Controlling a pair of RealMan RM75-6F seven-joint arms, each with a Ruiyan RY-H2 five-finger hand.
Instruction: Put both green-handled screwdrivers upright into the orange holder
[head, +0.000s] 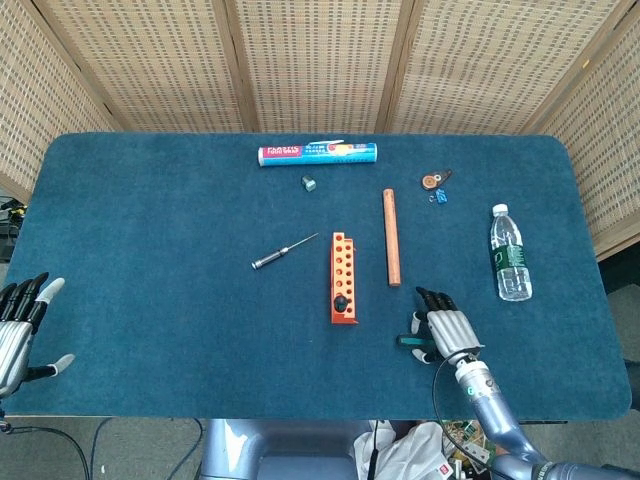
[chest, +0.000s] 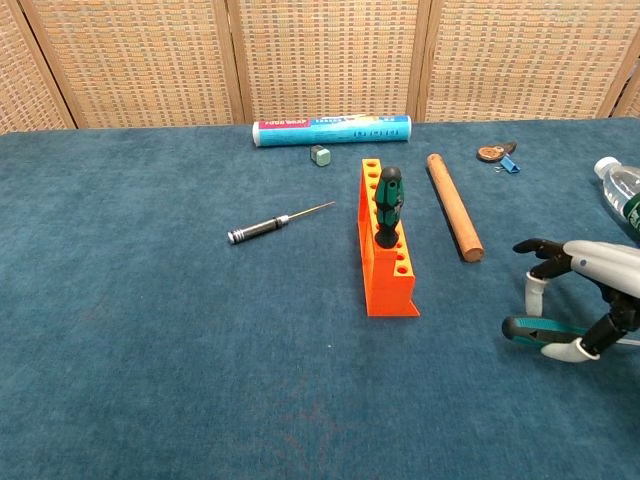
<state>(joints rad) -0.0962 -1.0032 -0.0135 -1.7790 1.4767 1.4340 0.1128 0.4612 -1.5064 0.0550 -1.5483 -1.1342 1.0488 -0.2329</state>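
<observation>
The orange holder (head: 343, 276) (chest: 386, 262) stands mid-table with one green-handled screwdriver (chest: 388, 204) upright in a hole near its front end. The second green-handled screwdriver (chest: 524, 328) (head: 407, 341) lies flat on the blue cloth to the holder's right. My right hand (chest: 582, 283) (head: 446, 326) arches over it, thumb and a fingertip pinching its handle. The shaft is partly hidden under the hand. My left hand (head: 20, 325) hangs with its fingers spread at the table's near left corner, holding nothing.
A wooden dowel (head: 390, 237) (chest: 454, 219) lies just right of the holder. A black-handled screwdriver (head: 283, 251) (chest: 278, 222) lies to its left. A water bottle (head: 509, 252) lies at the right, and a wrap roll (head: 317, 154) and a small block (head: 309, 182) at the back.
</observation>
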